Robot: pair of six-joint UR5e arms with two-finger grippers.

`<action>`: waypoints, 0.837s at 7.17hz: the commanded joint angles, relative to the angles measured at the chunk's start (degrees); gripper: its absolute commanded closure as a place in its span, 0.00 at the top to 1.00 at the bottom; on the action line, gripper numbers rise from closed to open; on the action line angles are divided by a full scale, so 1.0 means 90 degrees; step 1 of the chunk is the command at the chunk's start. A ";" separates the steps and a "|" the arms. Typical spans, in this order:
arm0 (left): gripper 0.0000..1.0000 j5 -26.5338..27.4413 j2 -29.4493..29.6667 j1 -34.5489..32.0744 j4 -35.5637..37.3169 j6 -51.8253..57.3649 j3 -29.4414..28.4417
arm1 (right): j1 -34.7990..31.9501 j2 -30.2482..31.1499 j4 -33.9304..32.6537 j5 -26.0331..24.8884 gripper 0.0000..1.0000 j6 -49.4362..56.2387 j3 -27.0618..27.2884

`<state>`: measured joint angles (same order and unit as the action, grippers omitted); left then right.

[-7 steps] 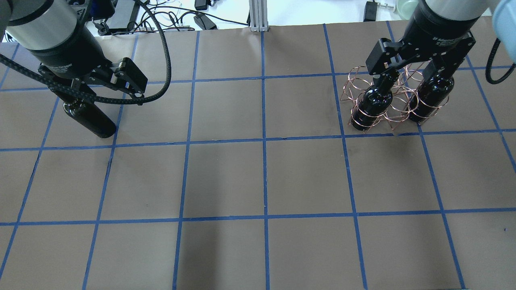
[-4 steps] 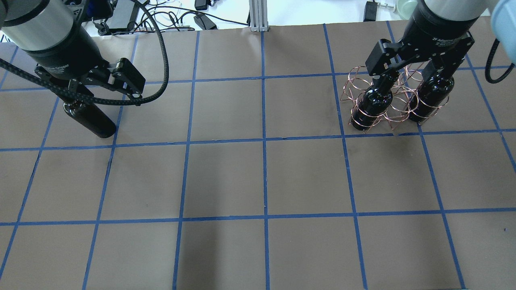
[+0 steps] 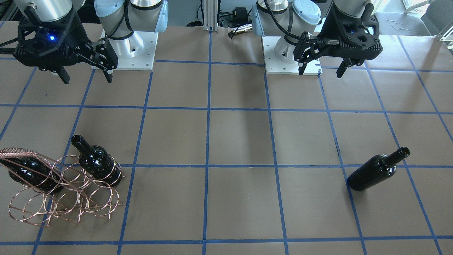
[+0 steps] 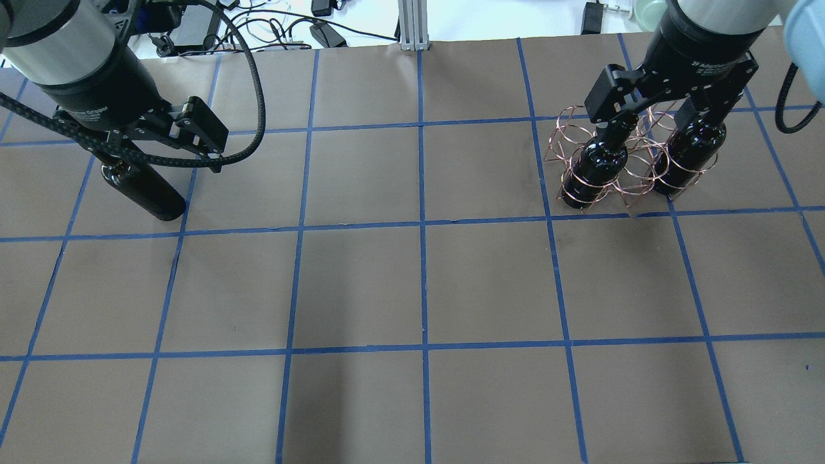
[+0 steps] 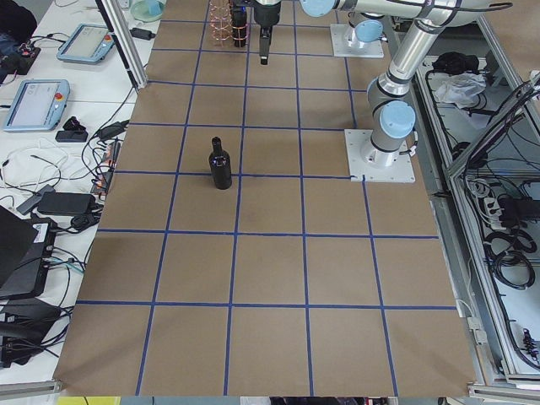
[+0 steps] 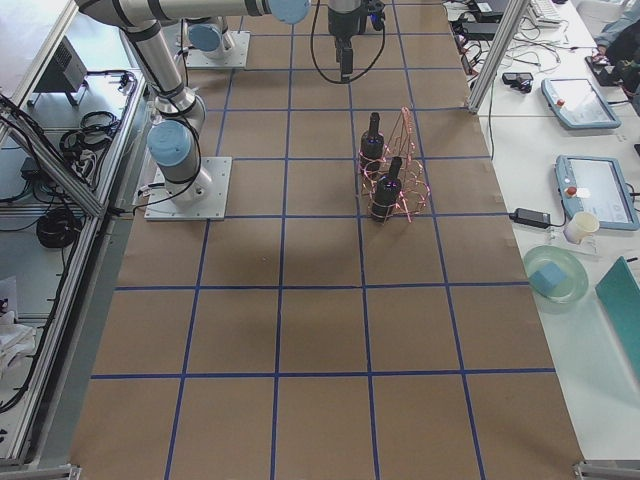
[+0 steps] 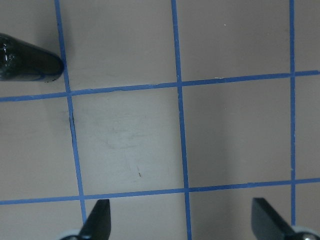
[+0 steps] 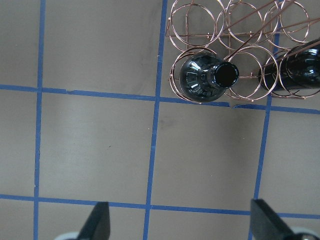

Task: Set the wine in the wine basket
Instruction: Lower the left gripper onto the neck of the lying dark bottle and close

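Standing wine (image 3: 377,171), seemingly upright, outside wine basket (image 3: 60,193)

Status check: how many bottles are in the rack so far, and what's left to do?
Done: one bottle and a second bottle sit in rings of the wine basket. In hand: nothing. The left gripper and right gripper are both open and empty. Left: the third bottle stands alone on the table on the left arm's side, not yet picked up.

You've got brown paper table cover (image 4: 361,283), blue tape grid (image 4: 423,223). Aluminium post (image 4: 410,26) at far edge, cables (image 4: 283,29) beside it. Your side bench: teach pendant (image 6: 598,190), paper cup (image 6: 579,228), green dish (image 6: 578,282) close together.
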<state>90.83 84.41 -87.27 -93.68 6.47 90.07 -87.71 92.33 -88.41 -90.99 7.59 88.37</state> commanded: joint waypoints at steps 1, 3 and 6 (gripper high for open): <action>1.00 -0.0043 0.0113 0.0279 0.0067 0.0013 -0.0017 | 0.0000 0.0024 0.0009 -0.0036 1.00 0.0007 0.0150; 1.00 -0.0092 0.0259 0.1166 0.0242 0.0994 -0.0124 | 0.0000 0.0024 -0.0011 -0.0076 1.00 -0.0013 0.0171; 1.00 -0.0121 0.0834 0.2134 0.1003 0.2120 -0.0251 | 0.0000 0.0033 -0.0050 -0.0066 1.00 -0.0023 0.0171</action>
<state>89.85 89.38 -71.62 -86.92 21.66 88.44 -87.66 92.58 -88.74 -91.70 7.45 89.90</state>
